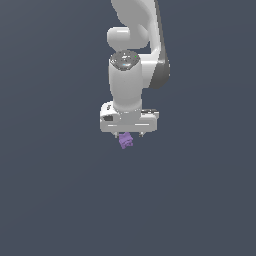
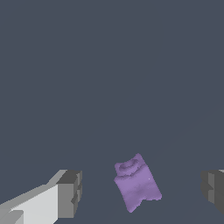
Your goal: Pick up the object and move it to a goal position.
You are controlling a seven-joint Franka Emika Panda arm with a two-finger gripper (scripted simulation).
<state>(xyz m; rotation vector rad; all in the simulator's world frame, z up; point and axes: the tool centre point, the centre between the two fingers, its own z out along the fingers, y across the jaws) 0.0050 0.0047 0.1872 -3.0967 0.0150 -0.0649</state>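
Observation:
The object point(image 1: 125, 141) is a small light-purple lump just under the white hand of the arm in the exterior view. In the wrist view the object point(image 2: 136, 183) is a tilted blocky piece with a round bump at one end. It lies between the two grey fingers point(image 2: 70, 192) with a gap on each side. My gripper point(image 1: 130, 135) points straight down over it and is open, and neither pad touches the lump. Whether the lump rests on the ground cannot be told.
A plain dark grey-blue surface point(image 1: 50, 200) fills both views. The white arm links point(image 1: 132, 45) rise above the hand towards the top of the exterior view. No other objects show.

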